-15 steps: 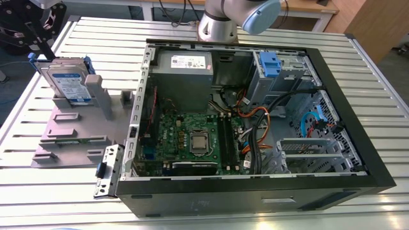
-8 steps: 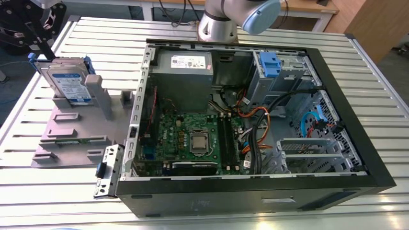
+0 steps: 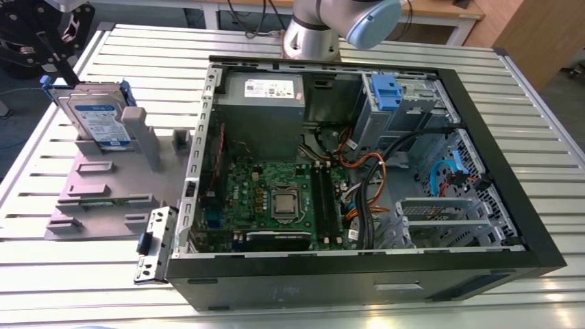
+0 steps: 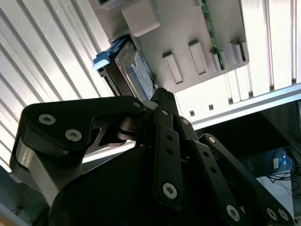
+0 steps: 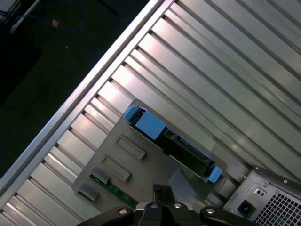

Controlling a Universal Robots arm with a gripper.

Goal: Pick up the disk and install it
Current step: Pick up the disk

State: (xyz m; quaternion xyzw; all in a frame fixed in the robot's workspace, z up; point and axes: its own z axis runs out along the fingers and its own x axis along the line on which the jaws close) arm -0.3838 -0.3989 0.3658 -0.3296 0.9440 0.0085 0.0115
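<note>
Approach step: gripper (image 3: 44,42) hovered near upright disk (image 3: 97,120) in grey fixture (image 3: 109,186), not touching; fully closed. Grasp would req. alignment w/ disk's upper edge.

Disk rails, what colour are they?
Blue. The rails on the disk show best in the first wrist view.

The arm (image 3: 311,38) is a silver-grey metal tube with 1 rounded pale blue cap (image 3: 370,20) on its joint. The gripper (image 4: 157,96) is matte black in both wrist views, built of flat angular links (image 4: 80,122) pinned together and studded with round silver screw heads (image 4: 169,189).
</note>
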